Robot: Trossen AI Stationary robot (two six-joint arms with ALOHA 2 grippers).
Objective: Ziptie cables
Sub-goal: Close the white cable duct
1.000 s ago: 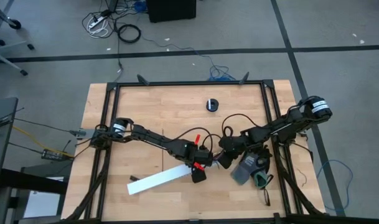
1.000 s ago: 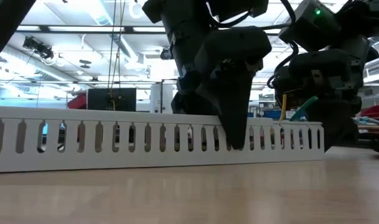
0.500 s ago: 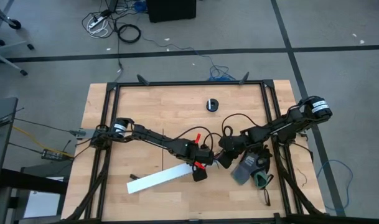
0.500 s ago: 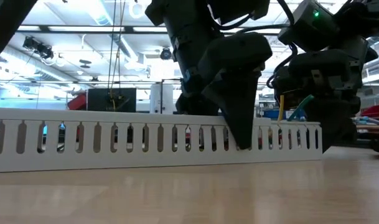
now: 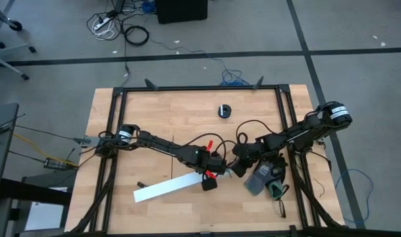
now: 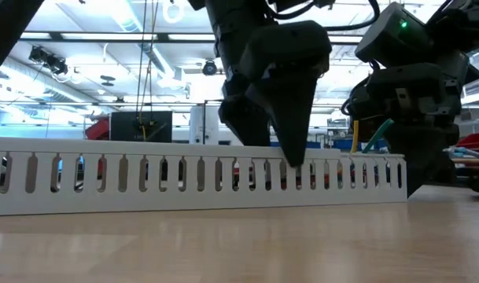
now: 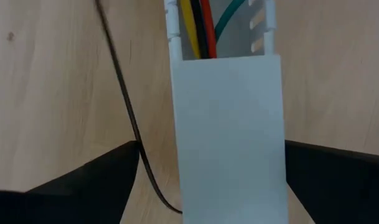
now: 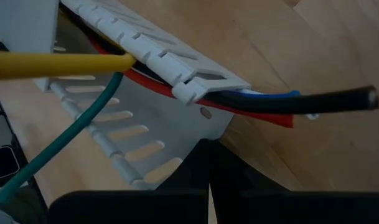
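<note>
While the left gripper [image 5: 209, 184] hangs with fingers spread wide and empty over the white channel [image 5: 167, 190], the cables [image 8: 177, 87] lie inside it; thin and floppy, they look best pinched together near their ends; right gripper [image 5: 238, 170] closed
</note>
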